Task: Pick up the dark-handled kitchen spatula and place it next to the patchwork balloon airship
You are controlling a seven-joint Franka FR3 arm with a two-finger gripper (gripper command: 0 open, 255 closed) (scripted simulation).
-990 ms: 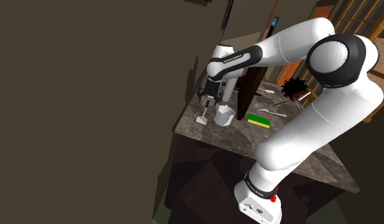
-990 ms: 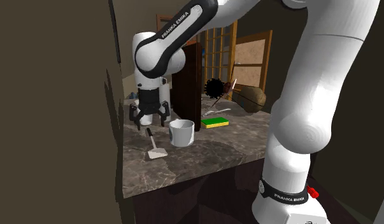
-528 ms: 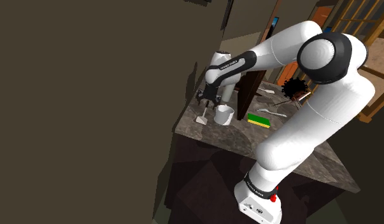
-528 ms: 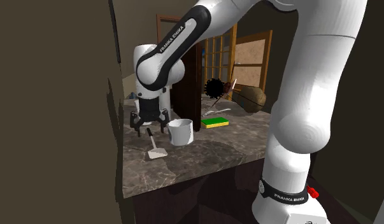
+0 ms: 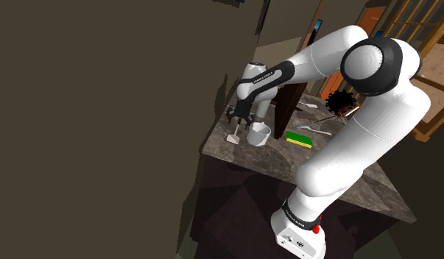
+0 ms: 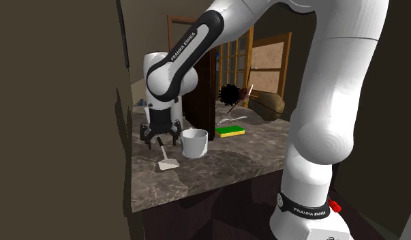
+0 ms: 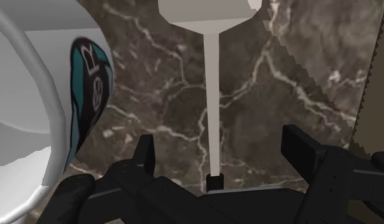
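Observation:
The spatula [image 6: 164,156] lies flat on the dark marble counter [image 6: 217,167], near the edge by the wall. It has a white blade [image 5: 232,137], a thin white shaft [image 7: 211,95] and a short dark handle [image 7: 214,182]. My gripper [image 6: 159,139] hangs low over the handle end, open, with one finger on each side of it and neither touching. In the wrist view the handle sits between the fingers [image 7: 144,154], close to the palm. A dark ragged round thing [image 5: 339,101] with a reddish stick sits far back on the counter; I cannot tell if it is the airship.
A white mug [image 6: 195,142] with a teal mark [image 7: 88,83] stands right beside the gripper [image 5: 241,123]. A green and yellow sponge [image 5: 299,138] lies further along. A tall dark board [image 5: 290,103] stands behind the arm. A dark wall [image 6: 61,116] borders the counter edge.
The gripper has come down toward the counter and now straddles the spatula handle. Its fingers stay open. The spatula and mug have not moved.

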